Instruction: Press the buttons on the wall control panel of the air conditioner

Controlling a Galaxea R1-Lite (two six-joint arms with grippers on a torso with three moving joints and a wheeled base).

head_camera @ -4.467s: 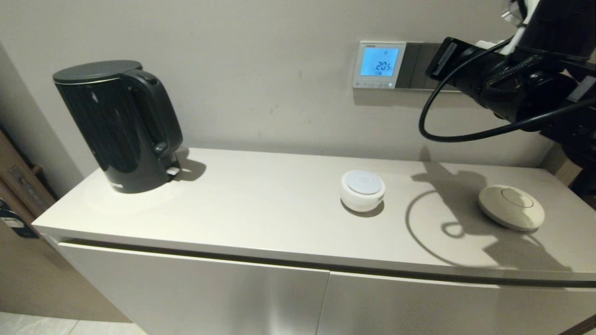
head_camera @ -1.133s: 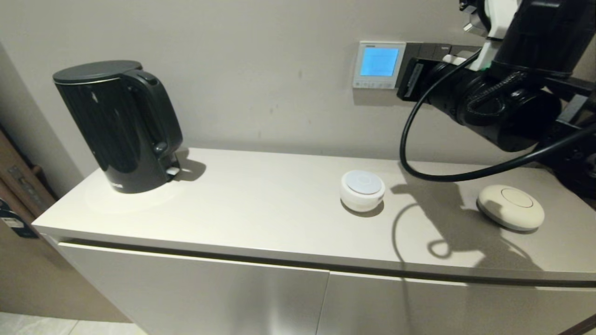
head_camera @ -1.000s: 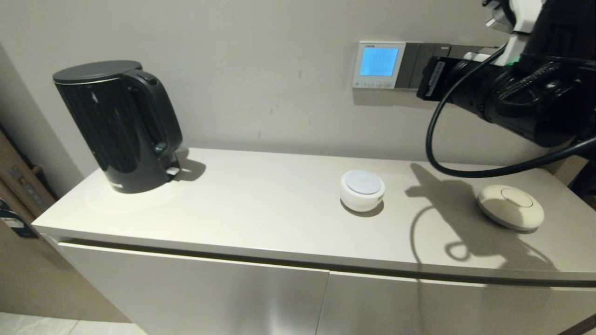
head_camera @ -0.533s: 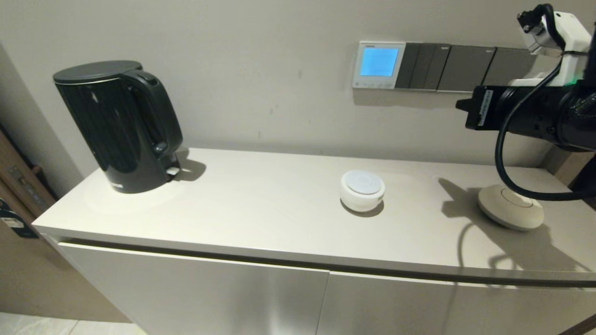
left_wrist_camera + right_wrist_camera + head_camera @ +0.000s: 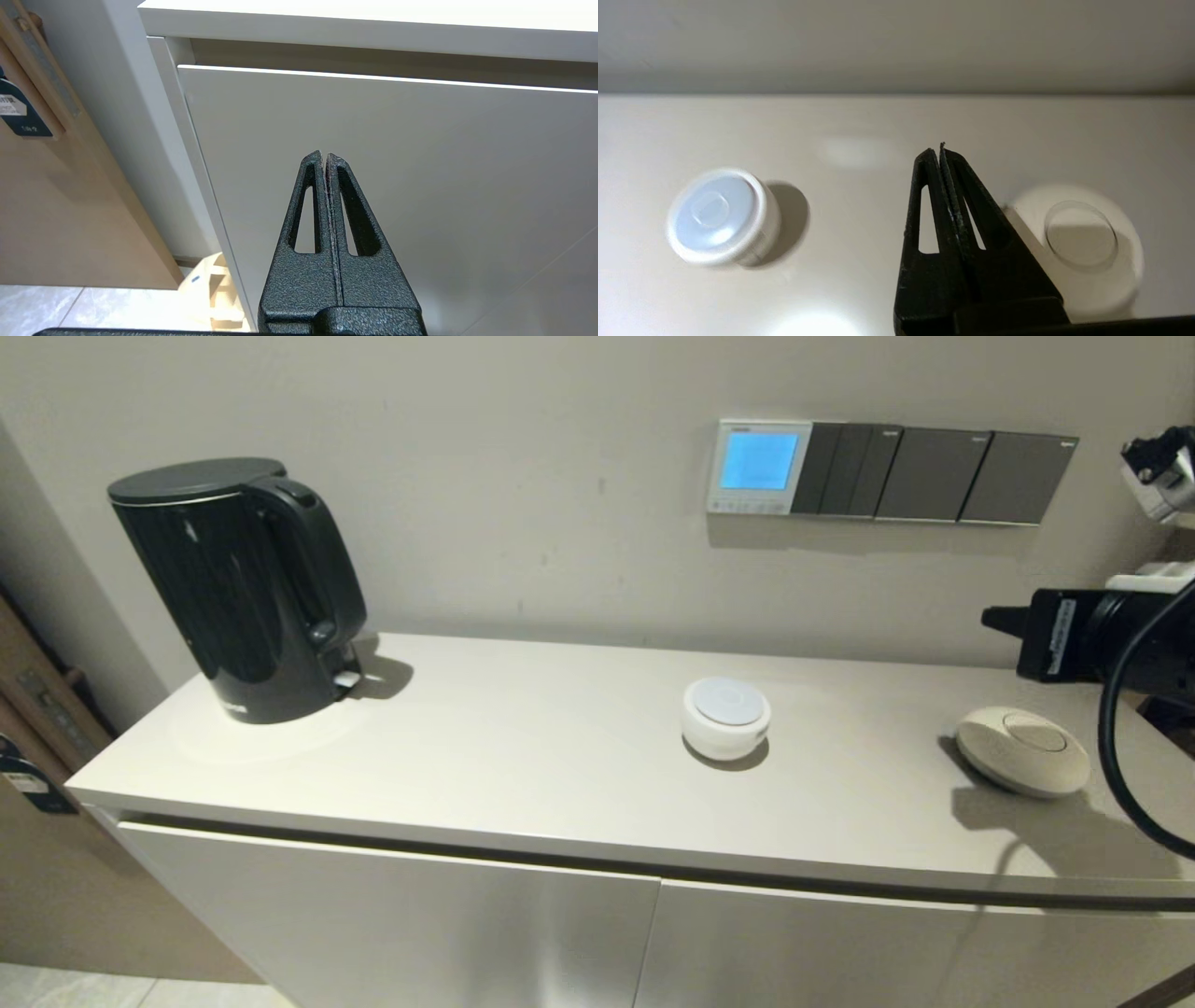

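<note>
The air conditioner's wall control panel point(image 5: 758, 466) hung on the wall above the surface point(image 5: 523, 756), its blue screen lit and the buttons point(image 5: 747, 506) along its lower edge untouched. The right gripper point(image 5: 941, 151), fingers pressed together and empty, hovered over the surface between a white puck point(image 5: 721, 217) and a beige disc point(image 5: 1080, 242), well apart from the panel. The left gripper point(image 5: 324, 158), likewise closed on nothing, sat low before the cabinet door point(image 5: 420, 186).

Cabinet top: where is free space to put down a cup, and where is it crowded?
The widest bare patch on the cabinet top lies between the black kettle and the white round puck. The front edge strip is also bare. The right end is tighter: the beige disc sits there under the right gripper.
</note>
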